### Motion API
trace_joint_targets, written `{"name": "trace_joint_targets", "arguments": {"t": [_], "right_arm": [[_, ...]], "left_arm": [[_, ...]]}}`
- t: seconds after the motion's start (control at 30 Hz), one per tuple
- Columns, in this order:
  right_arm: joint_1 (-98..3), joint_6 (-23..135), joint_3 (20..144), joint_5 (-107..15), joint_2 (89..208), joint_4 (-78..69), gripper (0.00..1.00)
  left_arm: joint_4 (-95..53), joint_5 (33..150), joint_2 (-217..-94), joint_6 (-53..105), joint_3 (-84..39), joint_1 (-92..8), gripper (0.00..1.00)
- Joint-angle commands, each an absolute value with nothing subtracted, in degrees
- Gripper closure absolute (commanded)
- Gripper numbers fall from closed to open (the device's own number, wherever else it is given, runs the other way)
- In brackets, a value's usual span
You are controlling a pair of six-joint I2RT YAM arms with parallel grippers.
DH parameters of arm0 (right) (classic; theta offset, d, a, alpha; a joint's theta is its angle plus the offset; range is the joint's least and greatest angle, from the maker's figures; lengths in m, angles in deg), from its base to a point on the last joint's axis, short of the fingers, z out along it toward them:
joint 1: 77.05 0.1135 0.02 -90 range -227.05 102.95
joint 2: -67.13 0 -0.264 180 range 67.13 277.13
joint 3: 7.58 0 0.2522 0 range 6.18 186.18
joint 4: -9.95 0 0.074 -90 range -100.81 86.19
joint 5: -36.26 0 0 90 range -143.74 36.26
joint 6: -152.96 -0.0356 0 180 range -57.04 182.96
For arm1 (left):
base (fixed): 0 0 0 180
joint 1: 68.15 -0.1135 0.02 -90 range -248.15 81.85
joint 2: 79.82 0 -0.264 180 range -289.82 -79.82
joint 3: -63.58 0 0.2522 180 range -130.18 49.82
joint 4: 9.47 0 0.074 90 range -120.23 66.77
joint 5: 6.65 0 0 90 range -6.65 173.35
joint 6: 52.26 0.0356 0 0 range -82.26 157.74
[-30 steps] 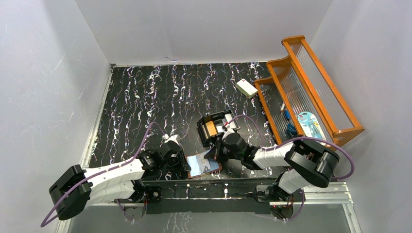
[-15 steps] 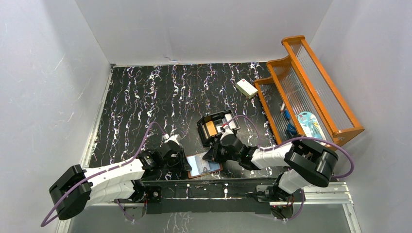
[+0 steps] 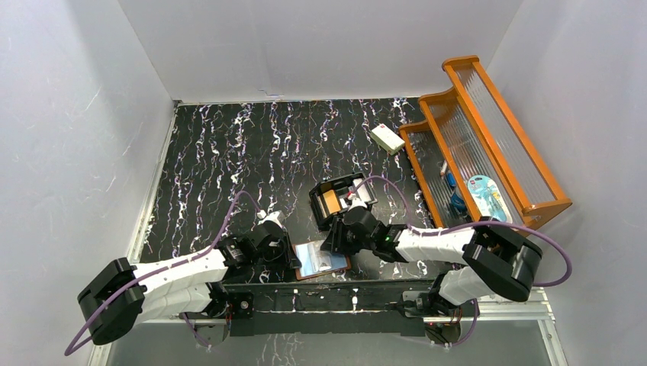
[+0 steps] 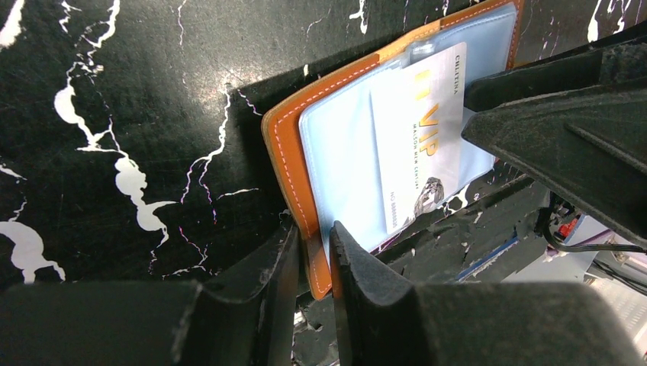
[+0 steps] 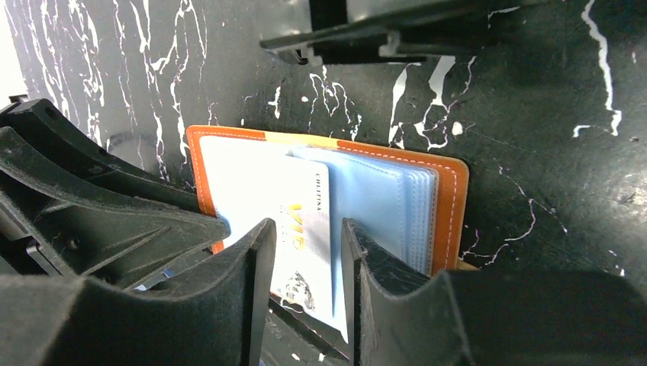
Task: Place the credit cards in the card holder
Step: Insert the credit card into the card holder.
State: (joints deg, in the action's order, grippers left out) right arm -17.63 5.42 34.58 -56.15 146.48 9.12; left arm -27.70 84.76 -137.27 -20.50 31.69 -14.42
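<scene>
The card holder (image 3: 321, 260), a brown wallet with pale blue slots, lies open at the table's near edge. My left gripper (image 4: 311, 236) is shut on the lower edge of its orange-brown cover (image 4: 286, 145). A white credit card (image 4: 420, 130) with gold lettering lies among the blue slots, its near end close to the wallet's edge. My right gripper (image 5: 309, 229) hovers just above this white card (image 5: 309, 206), jaws open, touching nothing. An orange credit card (image 3: 330, 200) and paler ones sit in the black box (image 3: 341, 198) behind the wallet.
A thick white block (image 3: 387, 138) lies at the back right. A wooden rack (image 3: 488, 145) stands along the right side with small items in it. The arms' black base rail (image 3: 328, 293) runs right below the wallet.
My right gripper has gone from shut to open, letting go of the white card, which stays in the wallet. The left gripper keeps its hold and has not moved.
</scene>
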Motion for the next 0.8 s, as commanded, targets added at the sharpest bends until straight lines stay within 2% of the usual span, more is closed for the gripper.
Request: {"name": "trace_joint_targets", "arguments": {"t": [0.0, 0.1, 0.37, 0.57, 0.7, 0.77], "right_arm": [[-16.91, 8.55, 37.55, -56.55, 147.67, 7.00, 0.57], [-16.55, 9.38, 38.17, -55.14, 149.26, 8.07, 0.61], [-14.82, 8.60, 38.87, -52.90, 151.88, 10.70, 0.62], [-13.48, 7.69, 39.92, -51.89, 153.48, 13.29, 0.68], [-13.33, 6.37, 40.62, -51.46, 153.90, 13.62, 0.67], [-13.25, 5.20, 40.38, -51.45, 154.38, 13.90, 0.63]], "left_arm": [[-27.60, 84.71, -137.36, -19.78, 30.87, -14.42, 0.80], [-27.31, 84.58, -136.96, -19.82, 31.01, -14.41, 0.80], [-25.91, 83.98, -135.03, -20.36, 31.36, -14.39, 0.76], [-25.16, 83.86, -135.30, -19.86, 30.80, -14.37, 0.71], [-25.01, 83.81, -135.88, -19.65, 30.48, -14.42, 0.71], [-24.68, 83.79, -136.13, -19.63, 30.48, -14.40, 0.70]]}}
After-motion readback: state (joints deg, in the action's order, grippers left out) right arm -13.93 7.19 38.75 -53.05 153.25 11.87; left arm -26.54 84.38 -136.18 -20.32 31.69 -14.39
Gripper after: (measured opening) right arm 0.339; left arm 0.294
